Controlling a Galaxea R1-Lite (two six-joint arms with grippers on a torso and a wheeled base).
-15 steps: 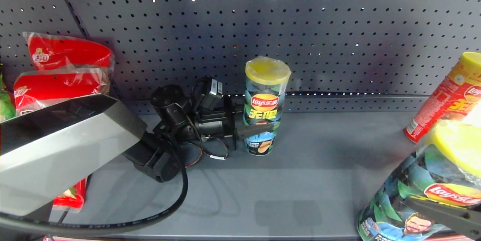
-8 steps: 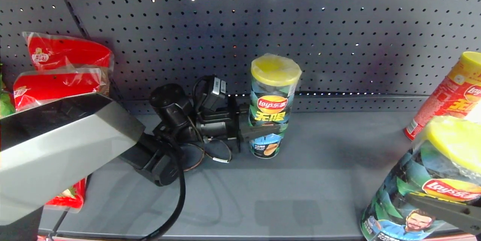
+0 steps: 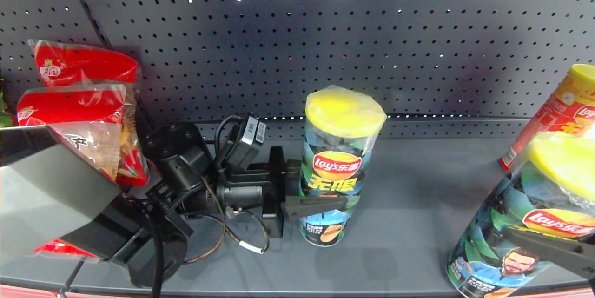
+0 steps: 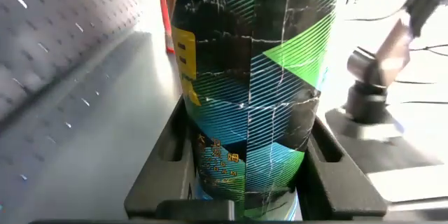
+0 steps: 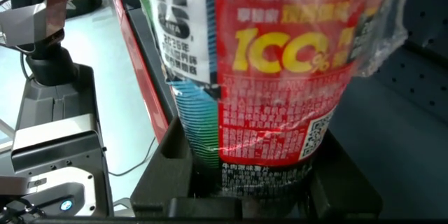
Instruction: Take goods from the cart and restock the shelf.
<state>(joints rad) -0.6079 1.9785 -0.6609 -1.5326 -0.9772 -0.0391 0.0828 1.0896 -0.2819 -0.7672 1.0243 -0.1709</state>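
Now left claw, pinching the green can, has pulled it nearer on the shelf, unreleased; right claw grips another can.

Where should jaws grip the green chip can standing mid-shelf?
On the round wall of the green chip can, lower half, coming level from the robot's left, as the left gripper does. It's a tall upright cylinder, and its film-wrapped yellow lid likely makes the top a poor hold.
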